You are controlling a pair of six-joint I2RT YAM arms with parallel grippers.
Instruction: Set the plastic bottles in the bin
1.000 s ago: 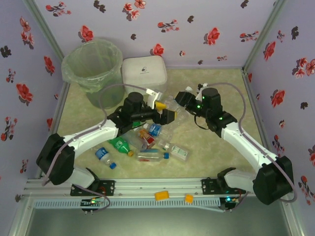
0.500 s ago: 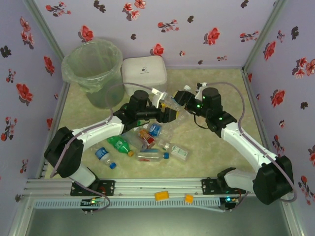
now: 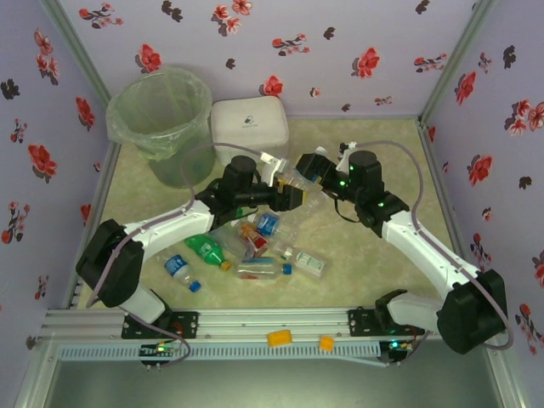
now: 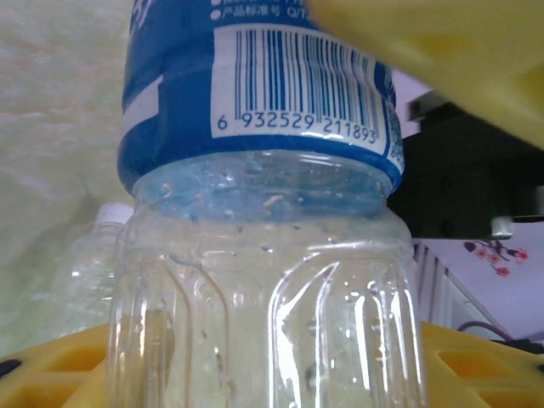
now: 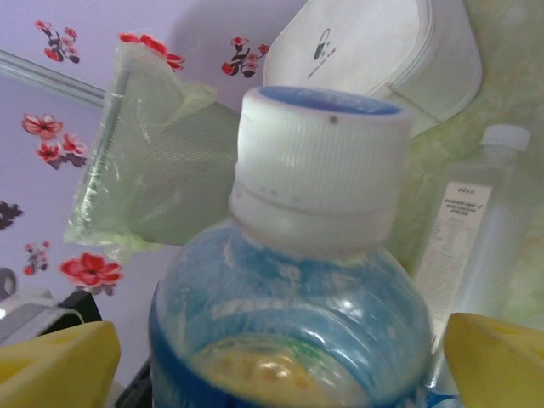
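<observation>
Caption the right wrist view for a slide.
White-capped, blue-labelled bottle between the right gripper's yellow fingers, with the bin and white box behind.

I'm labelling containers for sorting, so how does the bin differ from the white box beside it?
The bin is round; the white box is a rounded square. The bin is translucent grey-green with a clear bag liner; the box is opaque white. The bin stands open at the top; the box's top is closed. Both stand side by side at the back of the table.
</observation>
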